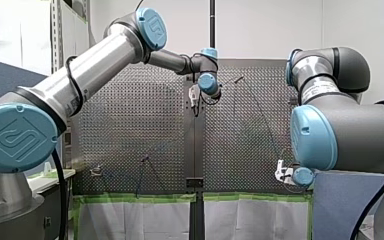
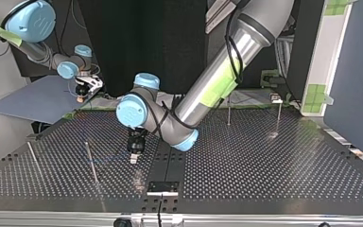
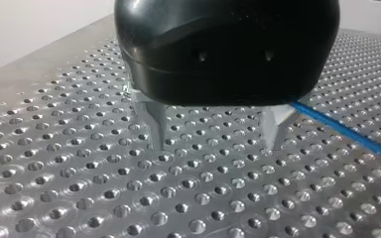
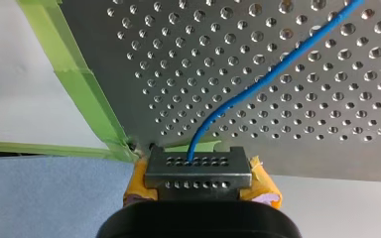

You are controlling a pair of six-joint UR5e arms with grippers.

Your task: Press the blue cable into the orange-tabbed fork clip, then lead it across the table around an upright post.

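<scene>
Blue cable (image 4: 278, 69) sits pinched in my right gripper (image 4: 198, 172) at the top view's upper left, passing just beside my left gripper (image 3: 216, 146), spread empty near mid-frame; best straddle the cable squarely before pressing down, clip unclear.

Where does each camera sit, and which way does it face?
Front view: behind and above the arms, looking over the perforated table; both arms show.
Top view: across the table, facing the arms; my left claw hangs low over it.
Left wrist view: on that wrist, looking past my left claw, open, at the table.
Right wrist view: on my right wrist; my right claw grips the blue cable.
Both wrist views show the blue cable.
</scene>
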